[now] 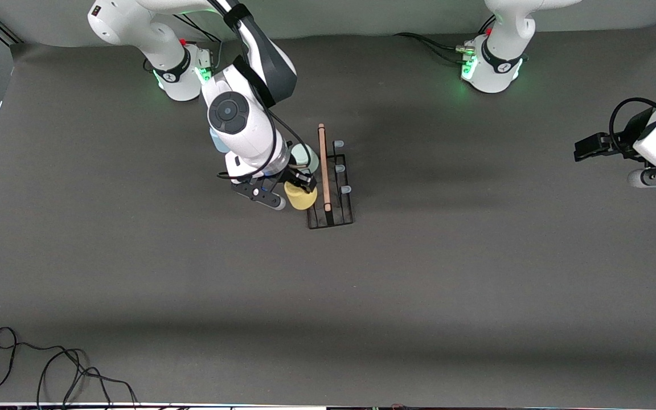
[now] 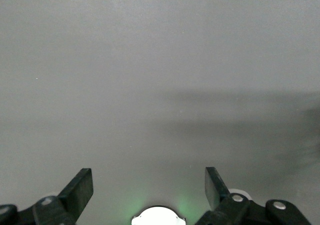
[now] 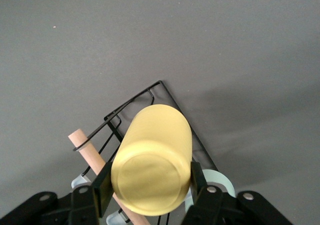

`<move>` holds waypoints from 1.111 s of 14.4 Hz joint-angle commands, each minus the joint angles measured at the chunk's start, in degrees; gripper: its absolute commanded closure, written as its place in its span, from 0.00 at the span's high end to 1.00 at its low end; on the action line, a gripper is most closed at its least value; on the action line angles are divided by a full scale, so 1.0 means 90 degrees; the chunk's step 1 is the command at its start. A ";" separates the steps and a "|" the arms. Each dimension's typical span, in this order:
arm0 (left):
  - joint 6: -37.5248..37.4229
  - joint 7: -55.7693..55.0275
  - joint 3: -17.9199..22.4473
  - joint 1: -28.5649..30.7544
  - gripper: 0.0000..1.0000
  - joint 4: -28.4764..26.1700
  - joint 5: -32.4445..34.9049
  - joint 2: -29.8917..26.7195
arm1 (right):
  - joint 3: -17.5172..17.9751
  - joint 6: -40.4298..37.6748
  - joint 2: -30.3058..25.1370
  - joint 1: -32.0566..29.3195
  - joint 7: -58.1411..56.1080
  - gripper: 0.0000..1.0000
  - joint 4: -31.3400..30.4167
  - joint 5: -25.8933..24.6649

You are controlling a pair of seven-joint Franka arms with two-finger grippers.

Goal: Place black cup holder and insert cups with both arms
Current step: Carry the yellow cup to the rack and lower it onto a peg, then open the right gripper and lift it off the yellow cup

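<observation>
The black cup holder point(image 1: 331, 225) stands on the table's middle, its wooden rod point(image 1: 323, 165) running along the top. My right gripper point(image 1: 296, 185) is shut on the yellow cup point(image 1: 300, 196), which is upside down over the holder's end nearer the front camera, on the right arm's side of the rod. In the right wrist view the fingers clamp the yellow cup point(image 3: 152, 160) near its base, with the holder's wire point(image 3: 160, 82) and rod point(image 3: 87, 147) under it. A pale green cup point(image 1: 305, 156) sits on the holder, farther from the camera. My left gripper point(image 2: 149, 185) waits open, holding nothing.
Three free prongs with pale blue tips point(image 1: 340, 168) stick out on the holder's side toward the left arm. A pale blue shape point(image 1: 217, 142) peeks from under the right arm's wrist. A black cable point(image 1: 49, 364) lies at the front corner near the right arm's end.
</observation>
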 commanded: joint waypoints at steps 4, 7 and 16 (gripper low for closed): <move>-0.0160 -0.0050 -0.0001 0.0006 1.00 -0.0006 0.0034 -0.0082 | -0.0110 -0.0364 0.0142 0.0026 0.0149 1.00 0.0370 -0.0287; -0.0160 -0.0050 -0.0001 0.0006 1.00 -0.0006 0.0034 -0.0082 | -0.0606 -0.1708 -0.0063 -0.0023 -0.0229 1.00 0.1022 -0.0502; -0.0150 -0.0069 -0.0010 -0.0003 1.00 -0.0006 0.0044 -0.0073 | -0.2793 -0.4455 -0.0991 -0.0013 -0.3100 1.00 0.1931 -0.0969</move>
